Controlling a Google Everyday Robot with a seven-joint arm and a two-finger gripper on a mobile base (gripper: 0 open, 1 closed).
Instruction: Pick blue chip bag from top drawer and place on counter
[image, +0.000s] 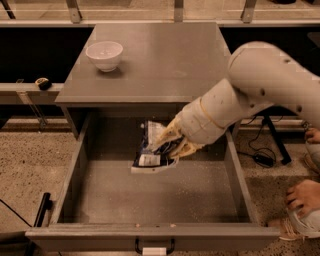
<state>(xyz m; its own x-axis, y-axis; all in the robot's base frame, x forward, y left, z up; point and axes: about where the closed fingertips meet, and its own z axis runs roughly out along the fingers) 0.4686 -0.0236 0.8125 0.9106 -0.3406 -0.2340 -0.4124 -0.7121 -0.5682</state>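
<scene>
The blue chip bag hangs in my gripper, lifted above the speckled floor of the open top drawer, near the drawer's back. The gripper's fingers are shut on the bag's upper right edge. The bag shows its white label patch low on the left. My white arm comes in from the right, over the drawer's right wall. The grey counter lies just behind and above the bag.
A white bowl stands on the counter's left rear. The drawer's dark handle is at the front edge. A person's hand and knee are at the right. Cables and a stand lie on the floor right of the cabinet.
</scene>
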